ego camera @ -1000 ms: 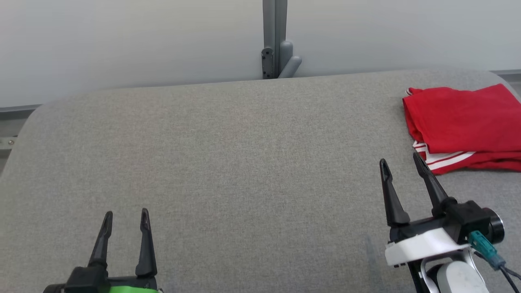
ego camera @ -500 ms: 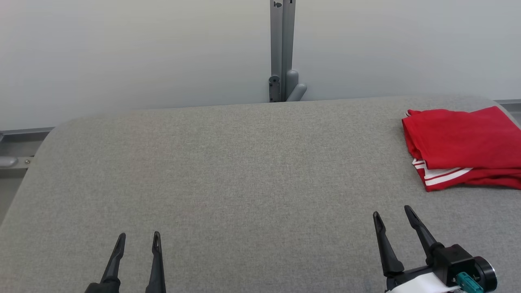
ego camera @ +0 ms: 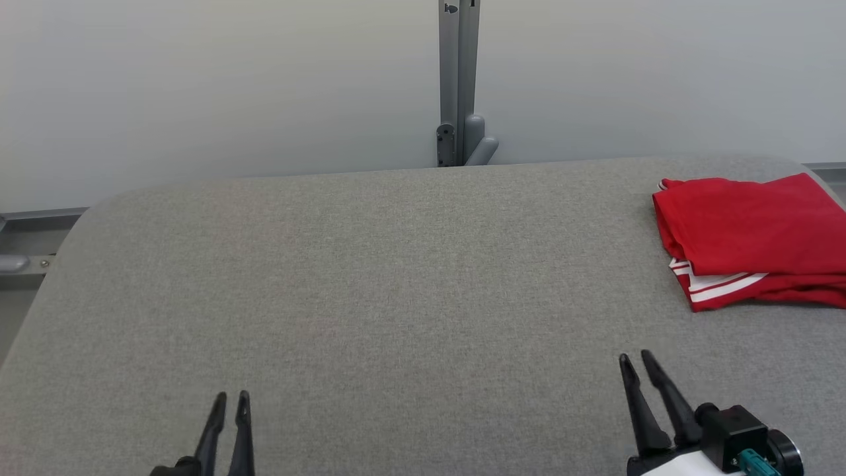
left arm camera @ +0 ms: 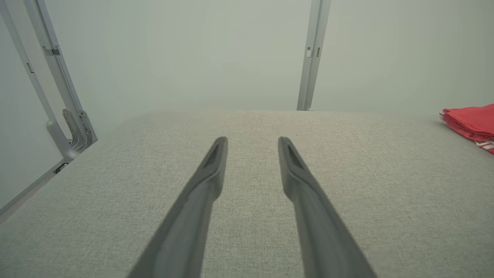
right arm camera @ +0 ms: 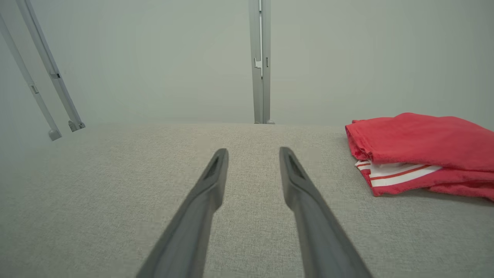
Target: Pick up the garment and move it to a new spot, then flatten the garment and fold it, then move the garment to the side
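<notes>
Lying folded at the far right edge of the grey desk [ego camera: 396, 277], the red garment [ego camera: 753, 225] with white stripes touches neither hand. The right hand [ego camera: 634, 358] is nearer it, fingers slightly parted and empty; the left hand [ego camera: 232, 396], well apart, is likewise narrowly parted, holding nothing.

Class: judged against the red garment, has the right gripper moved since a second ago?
Yes. The right gripper has drawn back toward the robot, away from the red garment on the grey table; its fingers also stand closer together.
</notes>
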`<state>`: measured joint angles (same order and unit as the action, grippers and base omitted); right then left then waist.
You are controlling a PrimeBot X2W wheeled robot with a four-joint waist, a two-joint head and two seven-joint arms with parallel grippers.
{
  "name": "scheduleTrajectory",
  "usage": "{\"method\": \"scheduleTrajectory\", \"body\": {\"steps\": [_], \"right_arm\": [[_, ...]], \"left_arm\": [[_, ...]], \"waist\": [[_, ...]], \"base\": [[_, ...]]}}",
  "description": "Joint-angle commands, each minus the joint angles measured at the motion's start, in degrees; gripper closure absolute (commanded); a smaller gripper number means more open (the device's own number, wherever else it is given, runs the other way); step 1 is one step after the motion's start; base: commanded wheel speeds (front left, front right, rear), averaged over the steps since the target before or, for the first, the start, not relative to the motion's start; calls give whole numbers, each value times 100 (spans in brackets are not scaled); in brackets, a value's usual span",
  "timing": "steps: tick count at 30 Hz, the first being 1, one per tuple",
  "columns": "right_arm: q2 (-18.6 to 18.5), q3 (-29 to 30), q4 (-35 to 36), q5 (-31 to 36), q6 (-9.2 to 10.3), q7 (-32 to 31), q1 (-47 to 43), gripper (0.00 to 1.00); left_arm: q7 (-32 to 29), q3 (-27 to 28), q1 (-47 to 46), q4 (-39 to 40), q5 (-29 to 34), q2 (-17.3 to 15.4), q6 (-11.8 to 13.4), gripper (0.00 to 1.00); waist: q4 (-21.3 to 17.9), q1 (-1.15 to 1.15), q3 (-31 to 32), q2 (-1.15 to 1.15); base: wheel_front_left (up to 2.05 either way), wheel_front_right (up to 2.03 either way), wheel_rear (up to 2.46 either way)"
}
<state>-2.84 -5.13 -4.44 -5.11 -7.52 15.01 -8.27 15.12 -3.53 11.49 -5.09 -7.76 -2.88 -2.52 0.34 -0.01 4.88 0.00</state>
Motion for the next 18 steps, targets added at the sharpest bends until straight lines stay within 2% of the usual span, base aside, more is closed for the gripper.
{"method": "scheduleTrajectory", "body": {"steps": [1, 4, 18], "right_arm": [[1, -4, -4, -9, 0, -3, -4, 100], [8, -14, -123, -94, 0, -20, -44, 100], [-8, -88, -438, -1777, 1, -365, 425, 100]], "left_arm": [[-2, 3, -3, -9, -9, 0, -1, 100], [-24, 19, -13, -140, -91, 3, -5, 100], [-432, 428, -143, -82, -1699, 2, -100, 100]], "waist": [[0, 1, 0, 0], [0, 1, -4, 0], [-3, 1, -63, 0]], "base": [[0, 0, 0], [0, 0, 0], [0, 0, 0]]}}
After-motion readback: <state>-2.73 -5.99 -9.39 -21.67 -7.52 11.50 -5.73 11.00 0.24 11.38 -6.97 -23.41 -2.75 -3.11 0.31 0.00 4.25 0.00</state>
